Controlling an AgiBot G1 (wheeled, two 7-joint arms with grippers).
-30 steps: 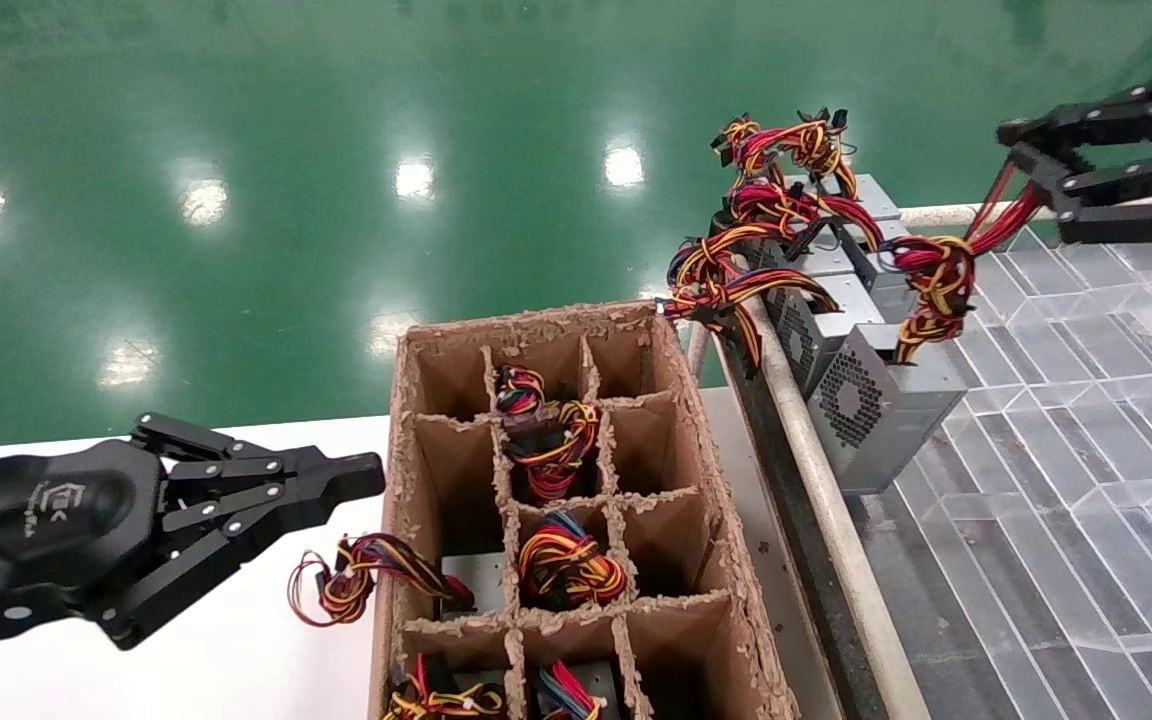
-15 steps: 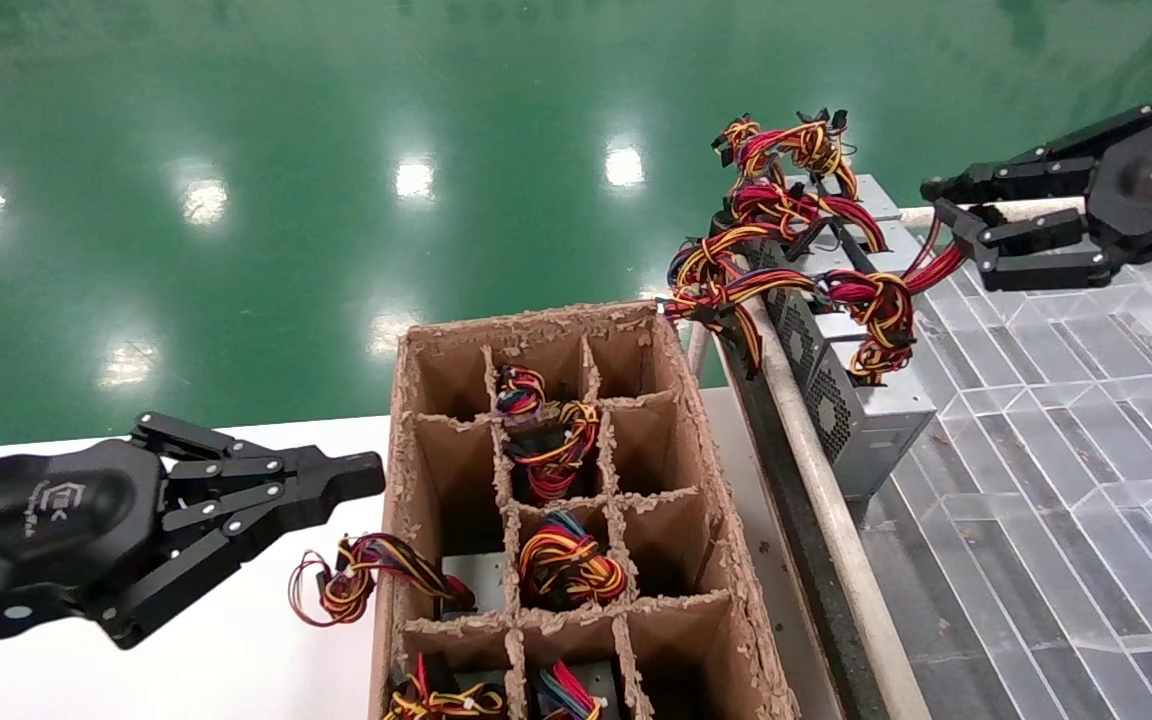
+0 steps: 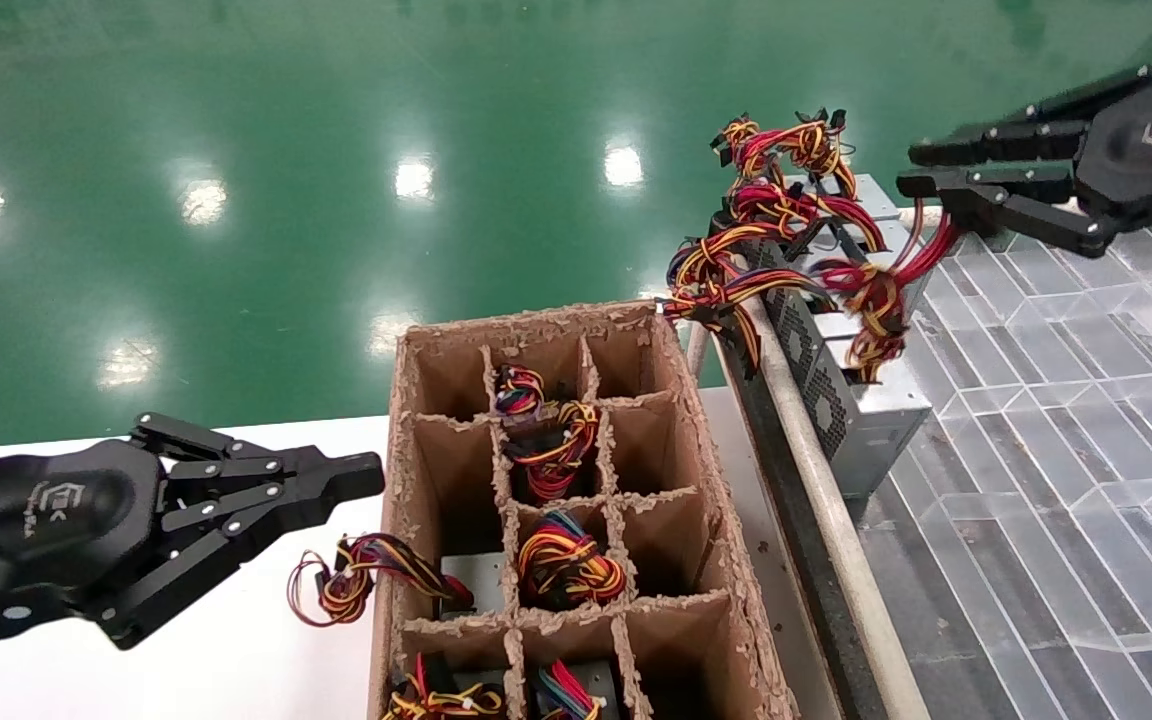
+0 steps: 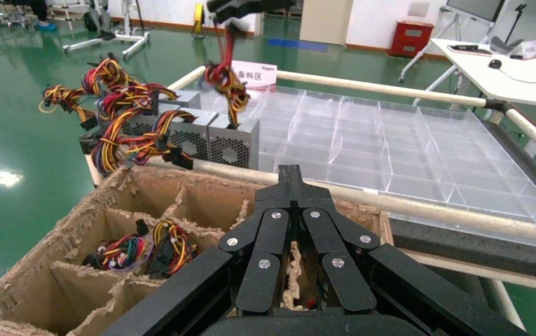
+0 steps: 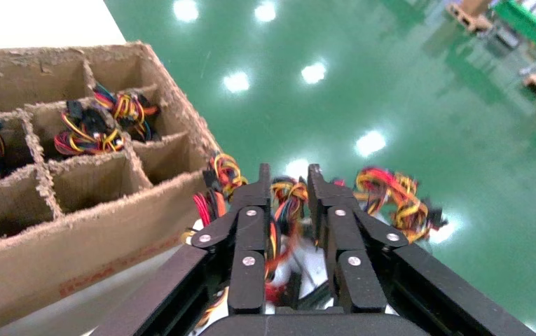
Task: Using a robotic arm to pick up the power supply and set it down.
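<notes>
The power supply [image 3: 876, 425], a silver-grey box with a perforated side, rests on the clear tray against the rail, at the near end of a row of like units; it also shows in the left wrist view [image 4: 235, 143]. Its red, yellow and black wire bundle [image 3: 871, 300] droops over it, with red strands rising to my right gripper [image 3: 908, 170]. That gripper hovers above and beyond the box, open, the wires passing loosely between its fingers [image 5: 289, 175]. My left gripper [image 3: 366, 478] is shut and parked left of the cardboard box.
A divided cardboard box [image 3: 536, 325] holds several wired units. More power supplies [image 3: 871, 195] with wire bundles [image 3: 786, 145] line the rail [image 3: 816, 470]. The clear compartment tray [image 3: 1056, 420] spreads to the right. A wire bundle [image 3: 346, 580] hangs over the white table [image 3: 236, 650].
My right gripper moved a little leftward, holding the wires of the power supply on the tray beside the other units. The gripper has since shifted a little and its fingers have parted; the left arm stayed still.
</notes>
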